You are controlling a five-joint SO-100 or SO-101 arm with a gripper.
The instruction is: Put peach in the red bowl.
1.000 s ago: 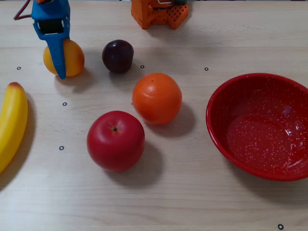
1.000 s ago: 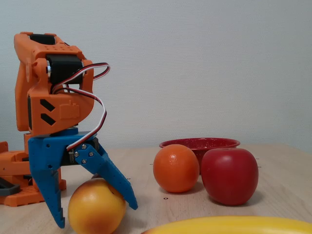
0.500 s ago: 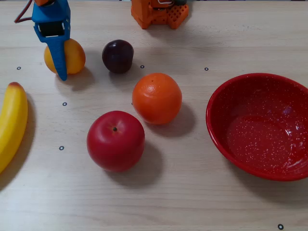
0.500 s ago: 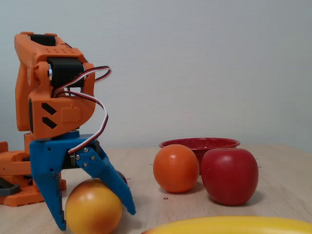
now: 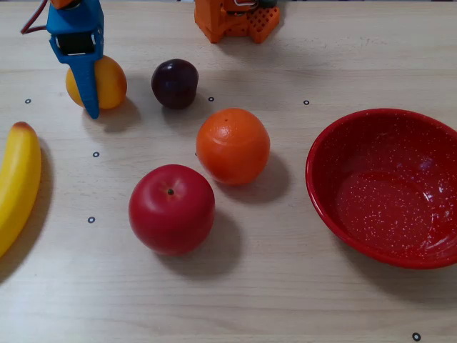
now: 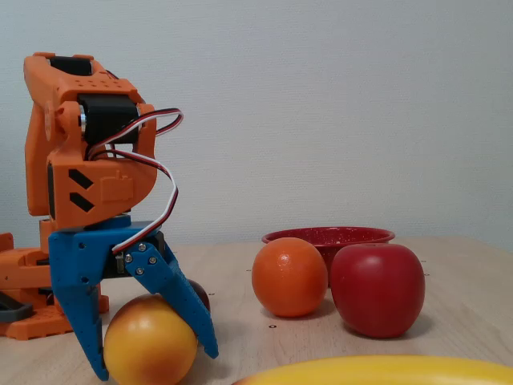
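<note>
Pincer (image 6: 152, 365) straddles peach (image 6: 148, 341) w/ both fingers, grasping it (on table), well apart from red bowl (image 5: 325, 182).

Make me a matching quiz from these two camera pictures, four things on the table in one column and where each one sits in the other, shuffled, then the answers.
Things:
1. peach
2. red bowl
3. banana
4. plum

Places, as the fixed view from above shows them:
A. far right of the table, with nothing in it
B. between the blue jaws of the gripper
C. left edge, lying lengthwise
D. just behind the orange, right of the peach

Pairs: 1-B, 2-A, 3-C, 4-D
</note>
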